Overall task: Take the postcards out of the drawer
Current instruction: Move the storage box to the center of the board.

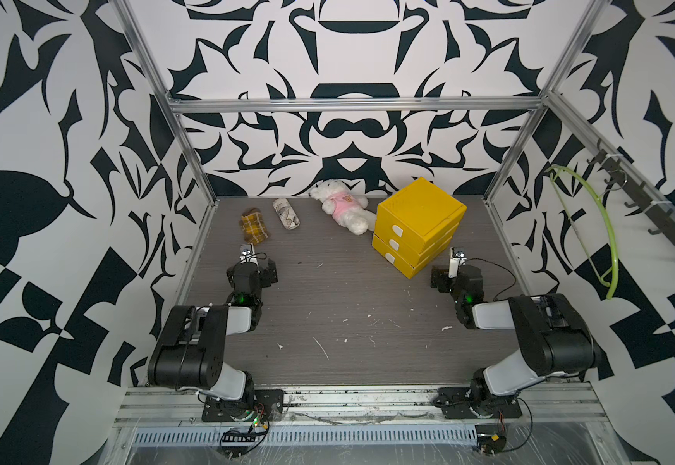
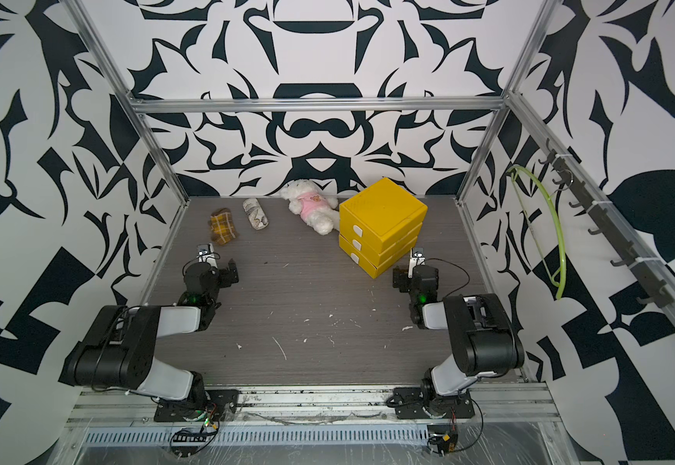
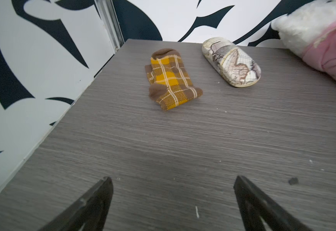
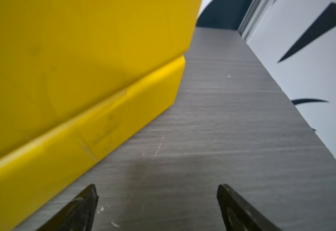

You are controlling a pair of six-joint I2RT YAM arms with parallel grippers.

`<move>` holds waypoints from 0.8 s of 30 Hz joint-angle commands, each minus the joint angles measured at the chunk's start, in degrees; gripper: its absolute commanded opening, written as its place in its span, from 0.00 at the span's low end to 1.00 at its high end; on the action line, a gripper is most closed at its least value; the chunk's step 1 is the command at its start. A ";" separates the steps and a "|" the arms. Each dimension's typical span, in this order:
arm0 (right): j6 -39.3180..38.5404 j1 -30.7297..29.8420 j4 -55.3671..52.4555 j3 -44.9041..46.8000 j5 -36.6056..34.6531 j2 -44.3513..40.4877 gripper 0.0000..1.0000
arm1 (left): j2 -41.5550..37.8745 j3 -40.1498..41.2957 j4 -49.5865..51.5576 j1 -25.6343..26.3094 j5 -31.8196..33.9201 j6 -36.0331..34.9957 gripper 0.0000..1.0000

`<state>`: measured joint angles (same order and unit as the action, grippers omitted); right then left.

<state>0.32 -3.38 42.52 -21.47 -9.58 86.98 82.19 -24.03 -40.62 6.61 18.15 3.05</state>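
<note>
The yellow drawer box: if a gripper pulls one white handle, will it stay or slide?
It probably slides: the drawer box looks like light plastic and stands free on the smooth table. Its flat, straight faces suggest stiffness. Being three drawers high, it might tip if the top handle is pulled.

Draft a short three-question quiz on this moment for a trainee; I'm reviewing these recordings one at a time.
1. True or false: postcards already lie out on the table.
2. Which thing lies nearest the left tool? A) plaid cloth B) map-print case C) plush dog
3. How many white-tabbed drawer fronts does the yellow drawer unit show in both top views?
Key: 1 false; 2 A; 3 three.
</note>
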 commanded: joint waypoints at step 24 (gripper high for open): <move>22.45 2.68 -54.12 -35.54 -3.25 -24.09 0.98 | 51.74 -112.91 52.32 17.07 -48.65 25.57 1.00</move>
<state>20.58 -1.56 -10.24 -52.31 -17.96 60.66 127.98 -126.02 0.47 23.75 -19.44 24.10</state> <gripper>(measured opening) 0.978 0.996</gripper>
